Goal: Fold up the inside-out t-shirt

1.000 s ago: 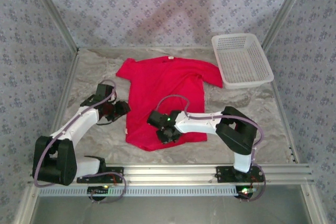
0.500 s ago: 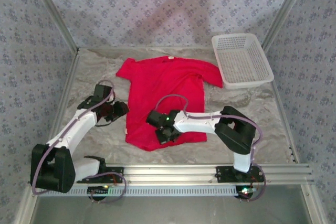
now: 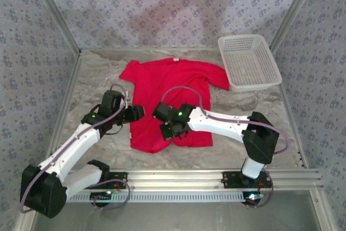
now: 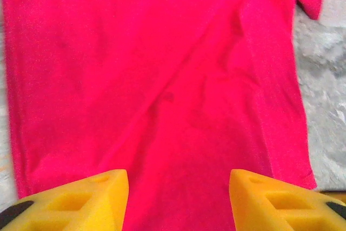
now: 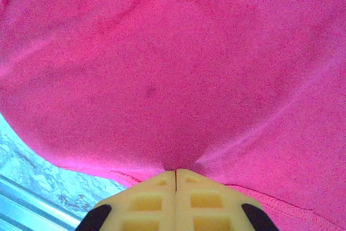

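The inside-out t-shirt (image 3: 167, 87) lies bright red on the table, collar and small white tag (image 3: 174, 59) at the far side. My right gripper (image 3: 168, 130) holds its lower part up off the table. In the right wrist view its yellow fingers (image 5: 175, 176) are shut on a pinched ridge of the red cloth (image 5: 178, 79), with the hem running just beside them. My left gripper (image 3: 138, 113) is at the shirt's left edge. The left wrist view has its fingers (image 4: 178, 201) open, wide apart over the smooth red cloth (image 4: 162, 79), nothing between them.
A white mesh basket (image 3: 248, 61) stands at the back right, just past the shirt's right sleeve (image 3: 219, 77). The grey marbled table top (image 3: 254, 112) is bare to the right and at the front left. Metal frame rails (image 3: 178, 176) run along the near edge.
My right gripper has shut on the cloth near the lower hem and moved slightly away from me. The left arm has swung right, bringing its gripper to the shirt's left edge.
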Controlling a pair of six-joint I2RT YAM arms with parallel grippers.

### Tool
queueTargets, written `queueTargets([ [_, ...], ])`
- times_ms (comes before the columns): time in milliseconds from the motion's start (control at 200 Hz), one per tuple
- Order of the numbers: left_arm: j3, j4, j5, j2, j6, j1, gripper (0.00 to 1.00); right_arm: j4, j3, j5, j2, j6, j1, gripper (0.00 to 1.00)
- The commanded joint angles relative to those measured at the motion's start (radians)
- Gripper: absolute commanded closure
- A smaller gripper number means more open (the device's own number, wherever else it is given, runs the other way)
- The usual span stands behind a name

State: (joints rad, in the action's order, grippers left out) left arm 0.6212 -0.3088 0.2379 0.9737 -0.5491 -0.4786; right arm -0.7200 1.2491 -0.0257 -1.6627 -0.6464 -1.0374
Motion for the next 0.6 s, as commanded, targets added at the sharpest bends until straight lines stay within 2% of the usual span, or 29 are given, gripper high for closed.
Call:
queueTargets([
  [0, -0.064, 0.171, 0.001, -0.032, 0.087, -0.083, 0.45, 0.044, -0.087, 0.06, 0.05, 0.009, 0.063, 0.99],
  [110, -0.095, 0.251, 0.008, -0.012, 0.15, -0.18, 0.42, 0.114, -0.141, 0.119, 0.076, 0.01, 0.129, 0.98],
  [235, -0.082, 0.251, 0.025, 0.051, 0.224, -0.259, 0.42, 0.149, -0.164, 0.15, 0.079, 0.009, 0.17, 0.98],
  [460, -0.04, 0.218, -0.082, 0.185, 0.329, -0.361, 0.44, 0.159, -0.179, 0.172, 0.091, 0.008, 0.198, 0.98],
  [595, -0.013, 0.216, -0.122, 0.272, 0.345, -0.385, 0.45, 0.166, -0.192, 0.175, 0.102, 0.005, 0.209, 0.98],
])
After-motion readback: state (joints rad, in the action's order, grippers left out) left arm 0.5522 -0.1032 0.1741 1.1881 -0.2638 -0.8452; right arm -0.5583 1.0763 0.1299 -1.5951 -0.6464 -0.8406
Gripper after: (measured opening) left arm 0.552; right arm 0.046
